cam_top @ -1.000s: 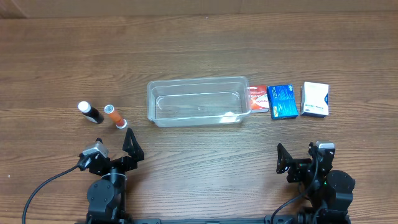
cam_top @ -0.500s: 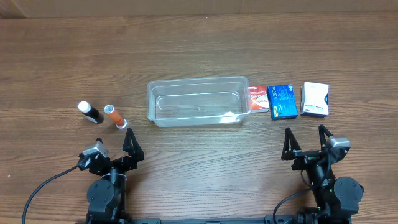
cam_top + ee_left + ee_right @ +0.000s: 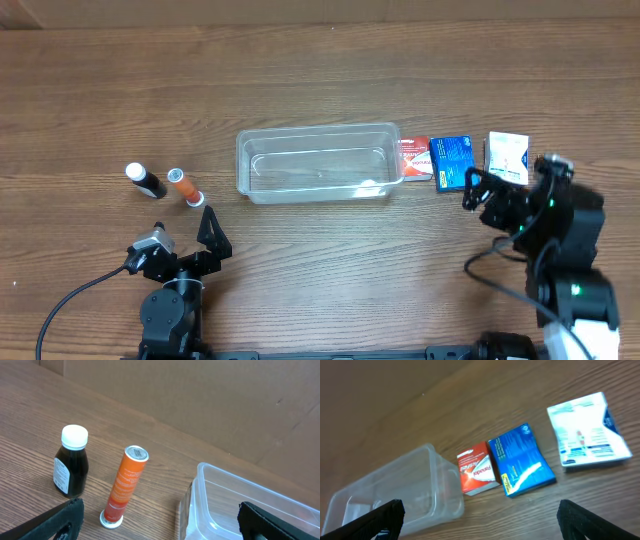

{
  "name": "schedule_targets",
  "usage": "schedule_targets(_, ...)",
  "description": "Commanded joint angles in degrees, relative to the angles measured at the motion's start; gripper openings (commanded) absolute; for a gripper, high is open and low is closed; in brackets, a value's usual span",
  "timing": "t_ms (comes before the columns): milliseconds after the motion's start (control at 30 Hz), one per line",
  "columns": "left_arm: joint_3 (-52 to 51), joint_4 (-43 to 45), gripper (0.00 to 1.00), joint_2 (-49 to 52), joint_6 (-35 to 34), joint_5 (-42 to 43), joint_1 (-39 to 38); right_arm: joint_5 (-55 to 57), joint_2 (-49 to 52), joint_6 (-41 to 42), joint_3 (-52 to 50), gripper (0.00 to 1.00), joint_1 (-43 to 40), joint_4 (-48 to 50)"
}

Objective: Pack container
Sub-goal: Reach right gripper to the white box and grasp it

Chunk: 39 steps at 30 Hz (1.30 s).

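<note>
The clear, empty container (image 3: 320,163) stands mid-table and also shows in the left wrist view (image 3: 235,505) and the right wrist view (image 3: 395,495). Right of it lie a red box (image 3: 413,158) (image 3: 477,467), a blue box (image 3: 453,162) (image 3: 520,466) and a white box (image 3: 507,158) (image 3: 587,430). Left of it are a black bottle with a white cap (image 3: 146,180) (image 3: 72,462) and an orange tube (image 3: 185,187) (image 3: 127,482). My left gripper (image 3: 185,232) (image 3: 162,530) is open and empty, near the front edge below the tube. My right gripper (image 3: 505,182) (image 3: 485,525) is open and empty, just in front of the blue and white boxes.
The wooden table (image 3: 320,70) stretches bare behind the container. A brown wall (image 3: 210,400) rises at its far edge. A black cable (image 3: 70,295) runs from the left gripper at the front left.
My right arm has lifted from its rest near the front edge and moved away from it toward the blue and white boxes, still open. The left arm and all objects have not moved.
</note>
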Motion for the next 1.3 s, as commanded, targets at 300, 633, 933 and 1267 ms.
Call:
schedule_targets(300, 0.0, 0.0, 1.00, -0.5, -0.4, -0.7, -0.4, 17.7, 22.3, -5.0, 15.8, 1.00, -0.5, -9.2)
schedule_targets(633, 0.0, 0.0, 1.00, -0.5, -0.4, -0.7, -0.4, 10.0, 44.9, -15.9, 27.0, 1.00, -10.4, -5.6)
schedule_targets(933, 0.0, 0.0, 1.00, -0.5, -0.4, -0.7, -0.4, 8.8, 51.6, -24.5, 27.2, 1.00, -10.5, 1.0)
schedule_targets(1267, 0.0, 0.0, 1.00, -0.5, -0.4, -0.7, -0.4, 8.6, 57.3, -23.7, 27.1, 1.00, -9.9, -0.3)
